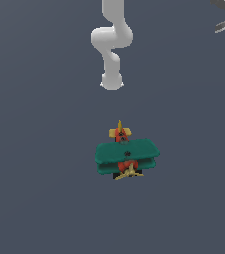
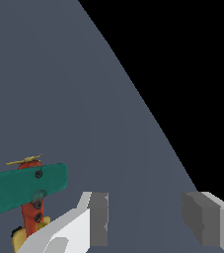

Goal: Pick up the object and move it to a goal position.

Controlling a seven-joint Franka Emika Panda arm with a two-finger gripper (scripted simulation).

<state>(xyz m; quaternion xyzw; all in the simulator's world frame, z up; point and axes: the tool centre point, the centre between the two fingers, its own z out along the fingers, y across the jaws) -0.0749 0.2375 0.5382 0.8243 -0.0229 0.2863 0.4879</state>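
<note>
In the wrist view the claw (image 2: 145,220) is nearest the camera: two grey pads (image 2: 99,219) on pale fingers, spread wide with bare grey desk (image 2: 84,99) showing between them; it is released and grips nothing. Just beside one finger, apart from the pads, lies the toy biplane (image 2: 27,190); its teal-green wing is a rounded slab with a dark round fitting near the middle; the red-orange body runs along beneath it, carrying small dark studs; a thin yellow propeller sits at the nose end and a patch of yellow shows at the tail, partly hidden by the finger. No writing, brand mark or label can be read on the plane or the claw.

In the exterior view the toy biplane (image 1: 127,155) rests on the desk (image 1: 34,173) a little below and right of the frame's centre; its two teal-green wings are stacked one over the other, spanning left to right; the yellow propeller points toward the bottom of the frame and the yellow tail fin toward the top, with red-orange body showing between. The white robot arm (image 1: 112,44) rises in the upper middle of the frame, well apart from the plane; a pale fragment of the rig sits in the upper right corner, too cropped to tell what part it is.
</note>
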